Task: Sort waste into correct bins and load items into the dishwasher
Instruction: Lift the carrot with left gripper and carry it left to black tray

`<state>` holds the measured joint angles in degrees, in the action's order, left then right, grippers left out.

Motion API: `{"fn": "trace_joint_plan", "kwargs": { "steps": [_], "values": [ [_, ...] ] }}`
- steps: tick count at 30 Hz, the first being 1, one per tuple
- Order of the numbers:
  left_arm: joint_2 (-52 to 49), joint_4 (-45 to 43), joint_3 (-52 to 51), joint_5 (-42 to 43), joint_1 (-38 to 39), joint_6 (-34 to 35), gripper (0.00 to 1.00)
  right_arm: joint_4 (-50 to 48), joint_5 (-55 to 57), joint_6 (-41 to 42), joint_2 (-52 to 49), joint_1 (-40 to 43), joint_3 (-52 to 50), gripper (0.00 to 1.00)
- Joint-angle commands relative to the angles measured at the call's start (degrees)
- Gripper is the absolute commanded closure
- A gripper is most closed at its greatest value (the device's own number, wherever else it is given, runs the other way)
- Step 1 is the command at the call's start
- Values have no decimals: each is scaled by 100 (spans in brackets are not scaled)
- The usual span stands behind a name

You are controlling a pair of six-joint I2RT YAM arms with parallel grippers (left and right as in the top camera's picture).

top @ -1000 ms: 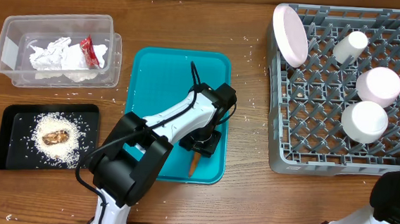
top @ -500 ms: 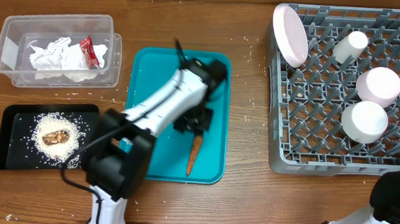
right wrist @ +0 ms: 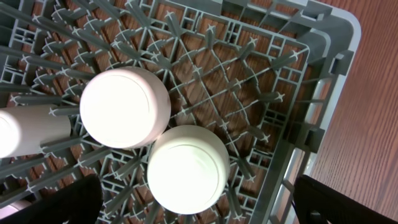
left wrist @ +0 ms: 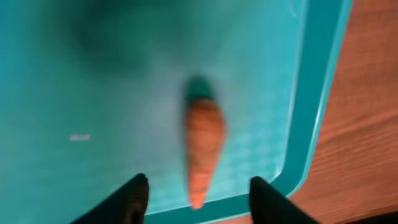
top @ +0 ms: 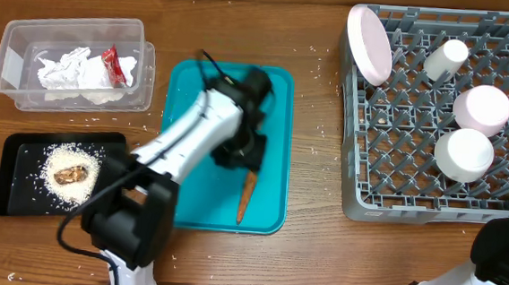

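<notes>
The orange carrot stick (top: 245, 196) lies on the teal tray (top: 186, 93) near its front right corner. My left gripper (top: 243, 158) hovers just behind it, open and empty. In the left wrist view the carrot (left wrist: 204, 146) lies between and ahead of the open fingers (left wrist: 199, 200). The clear tub (top: 13, 67) holds crumpled white paper (top: 66, 68) and a red wrapper (top: 113, 64). The black tray (top: 13, 188) holds rice (top: 90, 183) and the brown lump (top: 71, 175). My right gripper (right wrist: 199, 208) is wide open above two bowls (right wrist: 124, 107) (right wrist: 188, 168) in the dish rack (right wrist: 311, 93). No chopstick shows.
The grey rack (top: 351, 181) at the right also holds a white plate (top: 369, 44) on edge and a white cup (top: 446, 59). Rice grains are scattered on the wood around the teal tray and rack. The left arm crosses the teal tray diagonally.
My left gripper has drawn back slightly toward the tray's far edge. The carrot, partly under the gripper before, now lies mostly uncovered on the tray. The right arm is unchanged.
</notes>
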<state>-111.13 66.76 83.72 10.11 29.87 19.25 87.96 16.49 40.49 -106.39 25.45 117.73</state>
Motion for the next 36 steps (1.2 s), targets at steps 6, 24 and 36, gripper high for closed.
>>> {"fn": "trace_joint_plan", "kwargs": {
  "steps": [6, 24, 36],
  "values": [
    [-20, -468, -780, -699, 645, 868, 42, -28, 39, -4, 79, 2, 13, 0],
    [-24, -1373, -1622, -734, 660, 802, 60, -28, 39, -4, 79, 2, 13, 0],
    [153, -297, -833, -1379, 367, 1534, 88, -28, 39, -4, 79, 2, 13, 0]
  ]
}}
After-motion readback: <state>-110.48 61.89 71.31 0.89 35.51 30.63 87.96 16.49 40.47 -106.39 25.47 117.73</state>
